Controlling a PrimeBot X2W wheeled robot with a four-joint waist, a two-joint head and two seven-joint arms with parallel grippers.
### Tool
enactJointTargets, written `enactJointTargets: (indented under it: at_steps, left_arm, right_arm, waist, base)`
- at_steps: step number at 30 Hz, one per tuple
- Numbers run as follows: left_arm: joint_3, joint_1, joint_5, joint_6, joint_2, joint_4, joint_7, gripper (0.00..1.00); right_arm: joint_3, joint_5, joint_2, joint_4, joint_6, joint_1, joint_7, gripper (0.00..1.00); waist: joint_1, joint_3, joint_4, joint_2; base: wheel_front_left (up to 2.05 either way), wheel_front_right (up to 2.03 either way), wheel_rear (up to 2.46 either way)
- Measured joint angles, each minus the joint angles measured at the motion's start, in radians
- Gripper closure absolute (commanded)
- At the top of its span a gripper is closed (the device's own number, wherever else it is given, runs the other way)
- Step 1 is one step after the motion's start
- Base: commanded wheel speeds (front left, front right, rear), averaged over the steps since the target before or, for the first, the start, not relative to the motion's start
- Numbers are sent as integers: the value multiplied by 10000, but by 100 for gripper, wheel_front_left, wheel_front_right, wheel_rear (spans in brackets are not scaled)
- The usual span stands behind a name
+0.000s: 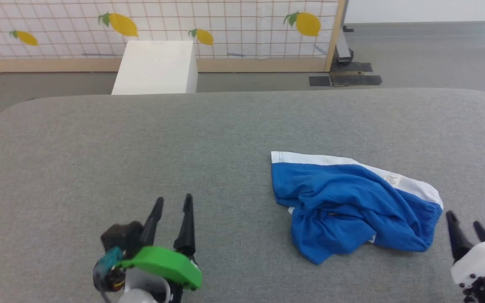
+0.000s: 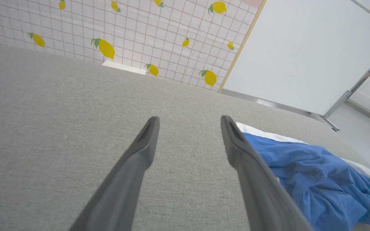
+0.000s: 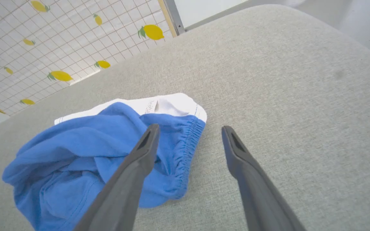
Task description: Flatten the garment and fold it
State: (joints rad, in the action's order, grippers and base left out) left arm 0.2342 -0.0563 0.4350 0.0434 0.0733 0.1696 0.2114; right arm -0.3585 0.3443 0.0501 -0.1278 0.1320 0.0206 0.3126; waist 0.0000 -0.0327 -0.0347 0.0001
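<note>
The garment (image 1: 354, 206) lies crumpled right of centre on the grey worktop (image 1: 99, 147). The left gripper (image 1: 174, 198), lower left, and the right gripper (image 1: 462, 219), lower right corner, stand spread wide, both empty.

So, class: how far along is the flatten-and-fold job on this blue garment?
Done: nothing visible; the blue garment lies crumpled on the grey fabric surface, white band along its far edge. In hand: both grippers empty; the right gripper hangs open by the garment's right end, the left gripper open, well apart. Left: flattening, then folding.
</note>
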Motion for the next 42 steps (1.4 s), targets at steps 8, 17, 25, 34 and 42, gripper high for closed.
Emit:
enactJointTargets:
  at_steps: [8,17,25,34,42]
  left_arm:
    - [341,-2561,972,213,-98,982,-3513,0]
    - [1519,-5144,752,721,-109,2769,-7260,0]
    - [2052,-5411,539,616,-81,3649,-8019,0]
    - [2272,-5379,1179,190,-146,3636,-8084,100]
    - [704,-4777,2291,499,-69,2694,-6385,100]
  right_arm:
    - [165,196,-8,343,0,152,-403,0]
    - [819,550,-4,121,0,428,-637,0]
    - [1024,681,-2,-401,0,536,-1110,0]
    - [1189,688,-4,-769,0,633,-1331,0]
    - [1218,508,-4,-757,0,604,-1264,0]
  waist:
    - [0,-196,682,0]
    - [1,-1096,1671,0]
    - [1,-1998,2460,0]
    - [1,-2437,2550,0]
    - [1,-2085,1891,0]
  base:
    - [0,0,0]
    - [0,0,0]
    - [0,0,0]
    - [0,0,0]
    - [0,0,0]
